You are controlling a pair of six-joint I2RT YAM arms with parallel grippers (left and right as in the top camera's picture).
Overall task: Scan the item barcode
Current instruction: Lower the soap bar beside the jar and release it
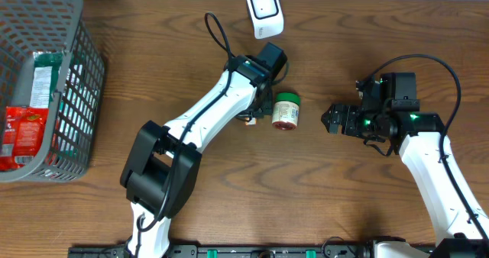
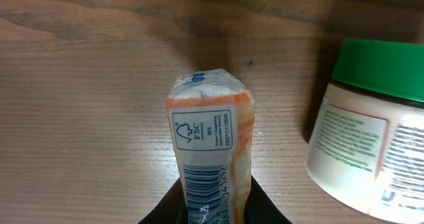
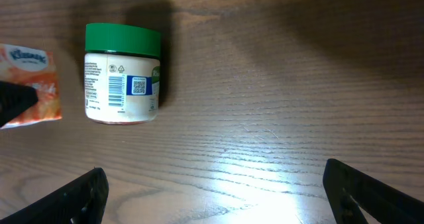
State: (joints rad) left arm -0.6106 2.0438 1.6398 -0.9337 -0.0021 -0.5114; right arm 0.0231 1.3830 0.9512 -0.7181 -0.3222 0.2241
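Observation:
My left gripper (image 2: 213, 214) is shut on an orange-and-white tissue pack (image 2: 212, 138), gripping its near end. The pack's barcode faces the left wrist camera. From overhead the left gripper (image 1: 254, 113) sits low over the table just left of a green-lidded jar (image 1: 286, 111), with most of the pack hidden beneath it. That jar (image 2: 371, 131) lies on its side, apart from the pack, and its barcode label (image 3: 122, 75) shows in the right wrist view. A white scanner (image 1: 264, 12) stands at the table's far edge. My right gripper (image 1: 330, 119) hangs open and empty to the right of the jar.
A grey mesh basket (image 1: 80, 98) stands at the far left, holding a red packet (image 1: 23, 132) and a green packet (image 1: 46, 79). Bare wood lies between the jar and the right gripper (image 3: 215, 191).

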